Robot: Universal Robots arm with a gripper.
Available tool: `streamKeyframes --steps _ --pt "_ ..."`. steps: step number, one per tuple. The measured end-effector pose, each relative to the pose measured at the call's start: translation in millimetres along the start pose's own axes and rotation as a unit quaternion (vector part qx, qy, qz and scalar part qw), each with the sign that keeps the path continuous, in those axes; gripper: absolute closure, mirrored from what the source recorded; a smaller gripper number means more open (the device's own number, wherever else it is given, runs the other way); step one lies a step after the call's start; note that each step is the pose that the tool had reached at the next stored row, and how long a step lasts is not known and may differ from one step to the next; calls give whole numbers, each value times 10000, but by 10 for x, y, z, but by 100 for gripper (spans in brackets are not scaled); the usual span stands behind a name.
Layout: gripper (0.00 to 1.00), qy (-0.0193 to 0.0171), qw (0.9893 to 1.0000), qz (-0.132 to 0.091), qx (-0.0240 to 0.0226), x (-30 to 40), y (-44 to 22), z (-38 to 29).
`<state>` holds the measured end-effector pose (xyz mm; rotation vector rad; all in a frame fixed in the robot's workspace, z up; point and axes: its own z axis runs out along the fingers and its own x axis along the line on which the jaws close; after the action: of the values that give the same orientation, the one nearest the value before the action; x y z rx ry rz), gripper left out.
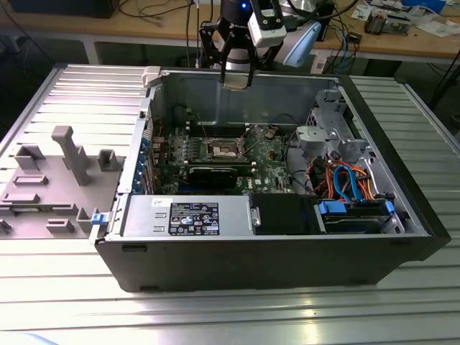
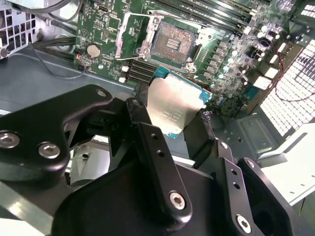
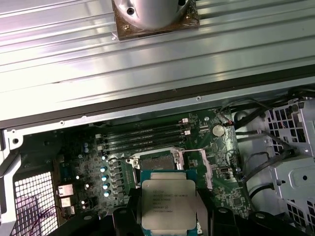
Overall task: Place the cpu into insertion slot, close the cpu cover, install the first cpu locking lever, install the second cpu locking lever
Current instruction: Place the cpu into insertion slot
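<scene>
Hand hangs over the open computer case, above its far wall in the exterior view. Case sits on the ribbed metal bench.

Chip sits between the two black fingers. The hand is clamped on it, one finger on each of two opposite edges. The second wrist view shows the same hold: chip is pinched in the hand, a finger pressed to its side. The chip is up in the air, touching nothing but the fingers.

Chip's look: small flat square, silvery-grey metal top with faint dark print, and a thin blue-green border showing round the metal. The top is clean and catches the light.

Socket lies on the green board inside the case, well apart from the chip. In the second wrist view the socket is bare, its pin field exposed. The metal cover stands swung open at one side of it, not lying over the socket.

A grey moulded tray lies on the bench at the exterior view's left, beside the case.
</scene>
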<state>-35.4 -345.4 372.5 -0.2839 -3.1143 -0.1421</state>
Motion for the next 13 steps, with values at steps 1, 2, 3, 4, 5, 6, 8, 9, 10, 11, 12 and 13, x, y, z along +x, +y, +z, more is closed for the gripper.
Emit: streamKeyframes --steps 1,2,3,4,5,6,8,9,10,11,12,13 --pt "47 0 10000 3 0 0 0 0" --pt "47 -1 10000 6 0 0 0 0" --pt "47 -1 10000 6 0 0 0 0" --pt "47 -1 10000 8 0 0 0 0" --pt "47 -1 10000 11 0 0 0 0" --pt "47 -1 10000 13 0 0 0 0" --pt "47 -1 10000 17 0 0 0 0" --pt "47 -2 10000 21 0 0 0 0" --pt "47 -2 10000 24 -1 0 0 0" --pt "47 -2 10000 26 -1 0 0 0" --pt "47 -3 10000 38 -1 0 0 0" --pt "47 -4 10000 44 -1 0 0 0"
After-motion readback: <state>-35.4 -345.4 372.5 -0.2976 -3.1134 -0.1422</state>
